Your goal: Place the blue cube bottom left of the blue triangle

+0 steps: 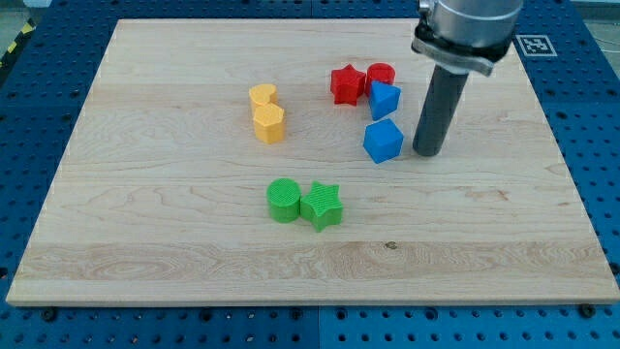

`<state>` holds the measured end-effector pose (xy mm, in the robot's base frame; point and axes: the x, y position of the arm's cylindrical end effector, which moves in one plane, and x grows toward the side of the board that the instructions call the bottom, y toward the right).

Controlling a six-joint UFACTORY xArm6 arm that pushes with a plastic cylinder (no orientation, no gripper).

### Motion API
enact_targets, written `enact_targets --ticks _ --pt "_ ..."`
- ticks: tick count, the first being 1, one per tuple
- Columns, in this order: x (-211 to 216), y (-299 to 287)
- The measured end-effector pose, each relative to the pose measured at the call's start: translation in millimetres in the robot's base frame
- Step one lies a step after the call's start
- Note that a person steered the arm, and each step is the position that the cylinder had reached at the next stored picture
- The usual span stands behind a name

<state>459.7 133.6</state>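
- Over on the view's right half of the wooden surface (174, 252), my tip (429, 153) sits just beside the blue cube (384, 142), on its right side, maybe touching, maybe a sliver apart; can't call it from here.
- About fingers: I don't have any, honestly. It's one straight dark rod, so nothing is spread, pressed together or pinching. All I can do is nudge.
- The blue cube is right below the blue triangle (385, 100), close to it but looking slightly apart. The task wants it bottom left of the triangle, and for now it reads as straight underneath, so I'd say it needs a shove toward the view's left.
- Handling guess: small, light, rigid plastic-looking block with flat faces. On smooth wood it should slide easily and won't squash or break. The catch is that light blocks spin if you hit them off-centre.
- So no "taking hold"; I'd press against the middle of the cube's right face, low down, and go slow.
- Neighbours to mind: red star (347, 83) and red cylinder (381, 75) huddle just above the triangle, so bumping it could shuffle that whole cluster.
- Well apart and no bother: two yellow blocks (266, 111) further left, plus the green cylinder (284, 200) touching the green star (322, 205) lower down.
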Motion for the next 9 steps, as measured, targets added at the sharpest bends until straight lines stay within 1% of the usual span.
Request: enact_targets --ticks 1,2,3,5,7,8,9 --pt "22.1 -1.8" --pt "26.3 -29.0" --pt "2.9 -40.1" --pt "-1.3 -40.1" --pt "-16.9 -43.7" --pt "-34.9 -46.5" --pt "-35.0 -46.6"
